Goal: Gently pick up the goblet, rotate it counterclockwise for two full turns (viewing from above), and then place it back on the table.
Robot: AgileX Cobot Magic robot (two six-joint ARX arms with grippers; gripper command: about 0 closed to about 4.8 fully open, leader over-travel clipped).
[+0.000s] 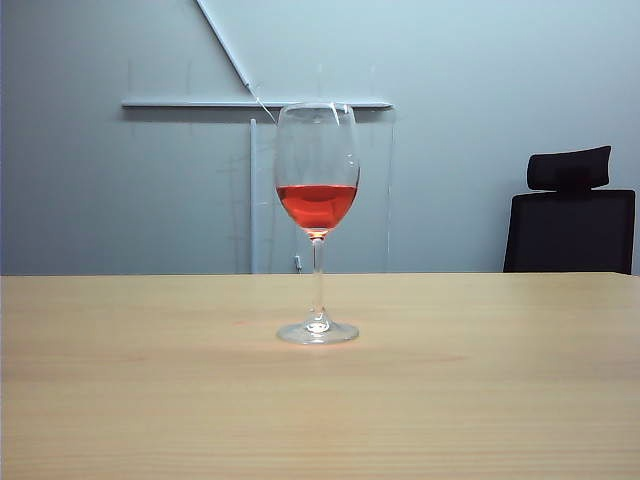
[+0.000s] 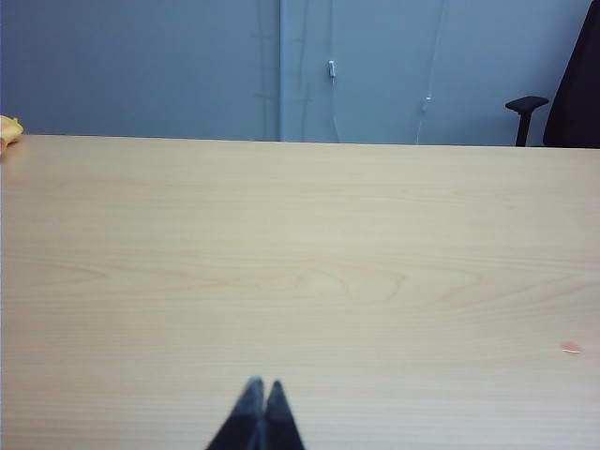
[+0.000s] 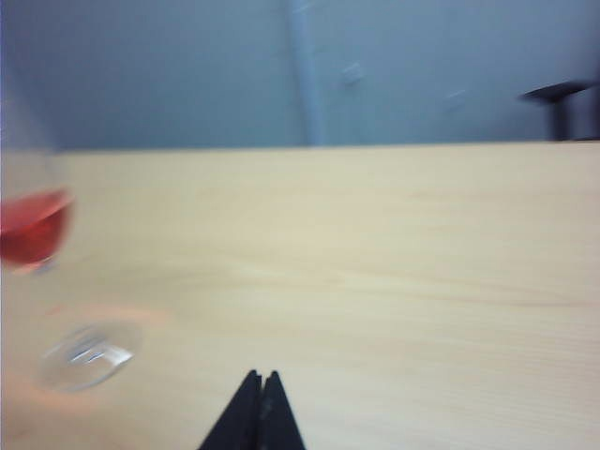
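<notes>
Goblet (image 3: 37, 272) blurred and edge-cropped in the right wrist view
</notes>
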